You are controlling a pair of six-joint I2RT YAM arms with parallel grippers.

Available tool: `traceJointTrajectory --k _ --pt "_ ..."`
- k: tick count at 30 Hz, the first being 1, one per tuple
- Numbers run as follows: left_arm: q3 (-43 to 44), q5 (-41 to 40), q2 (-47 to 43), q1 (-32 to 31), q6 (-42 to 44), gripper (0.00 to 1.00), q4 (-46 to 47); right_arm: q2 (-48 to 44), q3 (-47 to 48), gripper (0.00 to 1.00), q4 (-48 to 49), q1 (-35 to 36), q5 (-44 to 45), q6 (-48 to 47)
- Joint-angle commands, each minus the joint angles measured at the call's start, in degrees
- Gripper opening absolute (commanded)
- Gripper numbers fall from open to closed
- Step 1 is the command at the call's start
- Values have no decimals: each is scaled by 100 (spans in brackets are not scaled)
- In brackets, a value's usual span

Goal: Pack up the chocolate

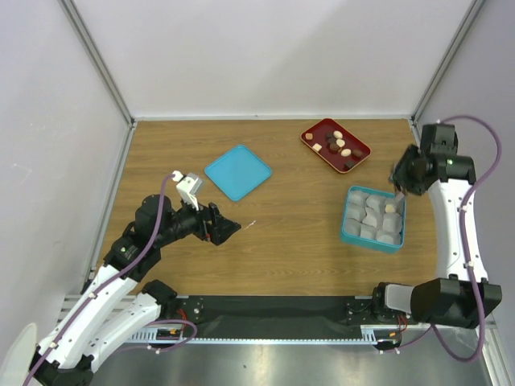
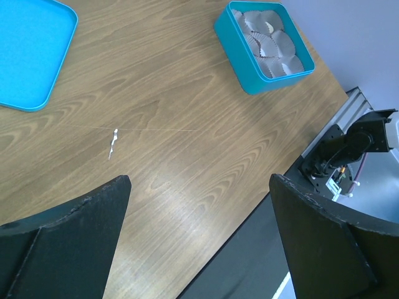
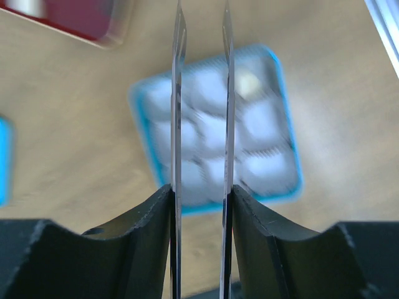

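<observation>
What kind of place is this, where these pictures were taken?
Probably a robotics lab test cell: plain white panels wall in a wooden table, a left arm and right arm are mounted at its near edge, and a red tray of chocolates sits near a teal box.

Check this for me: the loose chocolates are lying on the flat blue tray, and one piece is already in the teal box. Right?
Not quite. The top view shows the loose chocolates lying in the dark red tray, not on the flat blue tray. One piece is already in the teal box.

chocolate (image 1: 339, 145) on tray (image 1: 316, 133), tray behind box (image 1: 344, 219); lid (image 1: 237, 171) left
</observation>
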Motion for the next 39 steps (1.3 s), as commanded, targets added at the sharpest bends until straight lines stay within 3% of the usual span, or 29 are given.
traceJointTrajectory --k 1,8,16,23,39 --pt "-19 -136 -57 2 30 100 -14 282 716 47 279 591 4 104" --pt "-10 -320 -4 2 38 100 -58 1828 1506 47 1352 1945 575 -308" --pt "-28 -522 92 -6 38 100 -146 3445 2324 47 1520 2115 1305 -625" --pt "-10 -558 207 -6 56 100 -155 3561 2053 47 2108 1938 568 -757" --pt "-10 -681 427 -6 56 100 -208 3983 2061 53 2618 2150 664 -591"
